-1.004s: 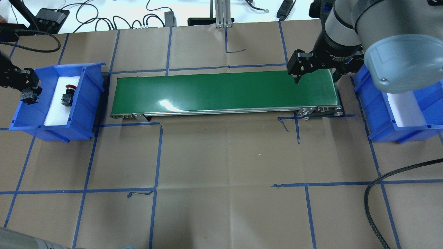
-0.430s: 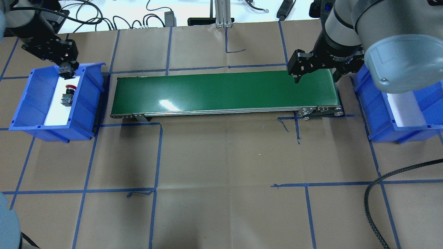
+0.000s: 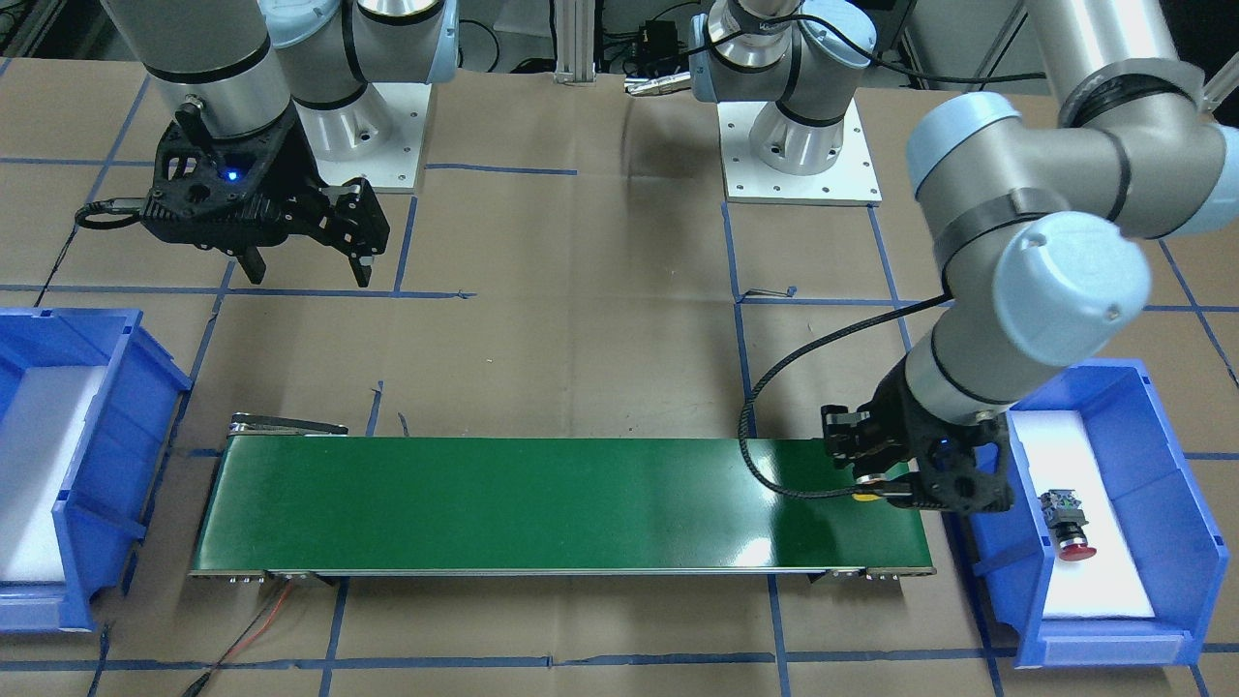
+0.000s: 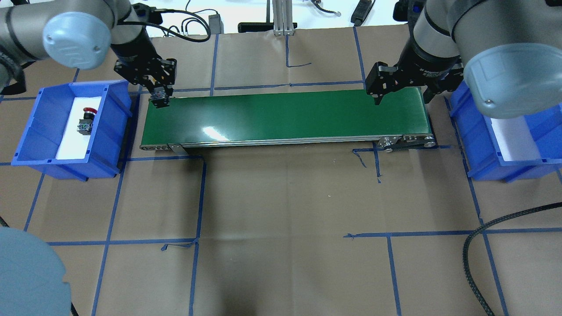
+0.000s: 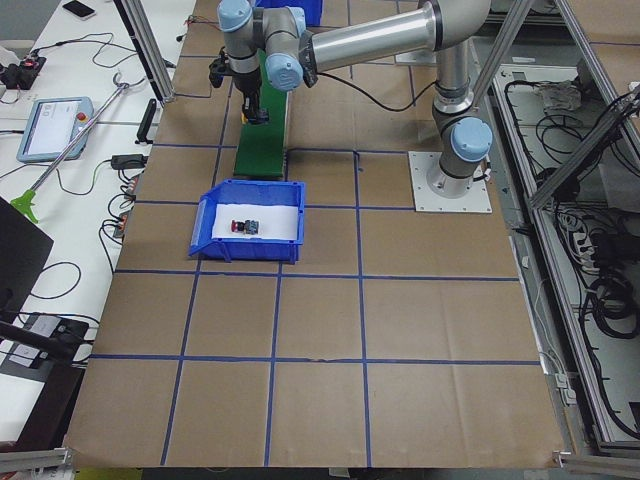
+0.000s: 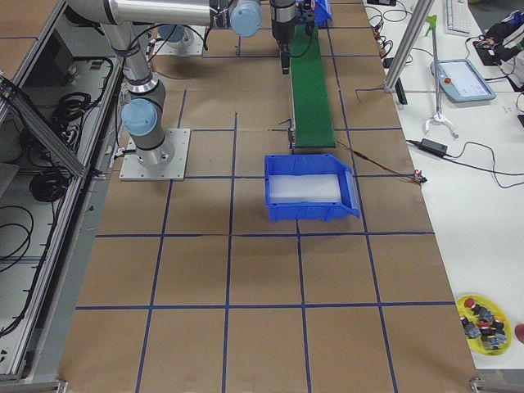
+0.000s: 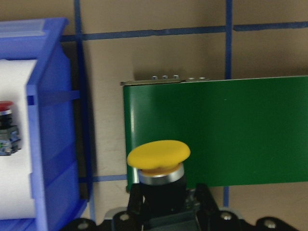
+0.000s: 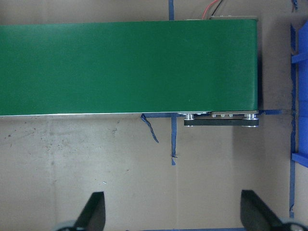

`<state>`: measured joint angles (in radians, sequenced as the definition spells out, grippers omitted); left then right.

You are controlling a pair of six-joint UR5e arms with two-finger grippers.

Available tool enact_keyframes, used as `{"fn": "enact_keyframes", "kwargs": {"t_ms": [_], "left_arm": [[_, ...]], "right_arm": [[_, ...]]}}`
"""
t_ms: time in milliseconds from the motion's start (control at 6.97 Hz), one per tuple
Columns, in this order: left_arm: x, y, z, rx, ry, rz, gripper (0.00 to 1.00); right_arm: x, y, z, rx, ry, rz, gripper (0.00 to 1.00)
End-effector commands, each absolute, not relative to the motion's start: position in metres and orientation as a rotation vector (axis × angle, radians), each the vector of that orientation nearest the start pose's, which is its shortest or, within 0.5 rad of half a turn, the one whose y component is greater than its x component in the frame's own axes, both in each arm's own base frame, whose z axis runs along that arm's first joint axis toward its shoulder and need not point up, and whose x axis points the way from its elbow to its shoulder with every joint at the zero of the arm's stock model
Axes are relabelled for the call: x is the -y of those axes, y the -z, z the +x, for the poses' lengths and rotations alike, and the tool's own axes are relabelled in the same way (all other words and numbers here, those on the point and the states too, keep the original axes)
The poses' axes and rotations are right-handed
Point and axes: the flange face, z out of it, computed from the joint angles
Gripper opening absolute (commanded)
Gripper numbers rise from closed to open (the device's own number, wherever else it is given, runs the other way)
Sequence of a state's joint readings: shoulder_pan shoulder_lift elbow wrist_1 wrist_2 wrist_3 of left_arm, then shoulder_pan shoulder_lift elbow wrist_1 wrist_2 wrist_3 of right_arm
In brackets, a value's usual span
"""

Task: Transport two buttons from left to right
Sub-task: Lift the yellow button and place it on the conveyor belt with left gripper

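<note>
Two arms work over brown paper [image 4: 285,197] gridded with blue tape. One green conveyor belt [image 4: 285,116] runs between two blue bins, the left bin [image 4: 33,131] and the right bin [image 4: 483,158], each lined with white foam. There are two buttons in the work area. The left gripper [image 4: 159,97] is clamped on the yellow-capped button [image 7: 159,156], cap outward, over the belt's left end; contact with the belt cannot be told. The red-capped button [image 4: 85,120] lies on its side in the left bin. The right gripper [image 4: 401,98] hangs near the belt's right end, fingers spread wide and holding nothing.
</note>
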<state>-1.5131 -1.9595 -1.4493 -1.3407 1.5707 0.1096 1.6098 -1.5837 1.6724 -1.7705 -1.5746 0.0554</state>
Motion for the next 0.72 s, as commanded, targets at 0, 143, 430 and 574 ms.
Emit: {"fn": "enact_keyframes", "kwargs": {"t_ms": [0, 143, 430, 574], "left_arm": [[0.65, -0.284, -0.122, -3.144, 0.009, 0.063, 0.03], [0.641, -0.266, -0.122, -3.141, -0.007, 0.084, 0.03], [0.63, -0.242, -0.122, -3.14, 0.005, 0.14, 0.04], [0.63, -0.24, -0.121, -3.139, 0.022, 0.137, 0.33]], "right_arm": [[0.491, -0.462, 0.153, -3.134, 0.166, 0.024, 1.0], [0.49, -0.463, 0.152, -3.133, 0.168, 0.027, 1.0], [0.49, -0.464, 0.153, -3.133, 0.171, 0.024, 1.0], [0.491, -0.462, 0.152, -3.135, 0.166, 0.027, 1.0]]}}
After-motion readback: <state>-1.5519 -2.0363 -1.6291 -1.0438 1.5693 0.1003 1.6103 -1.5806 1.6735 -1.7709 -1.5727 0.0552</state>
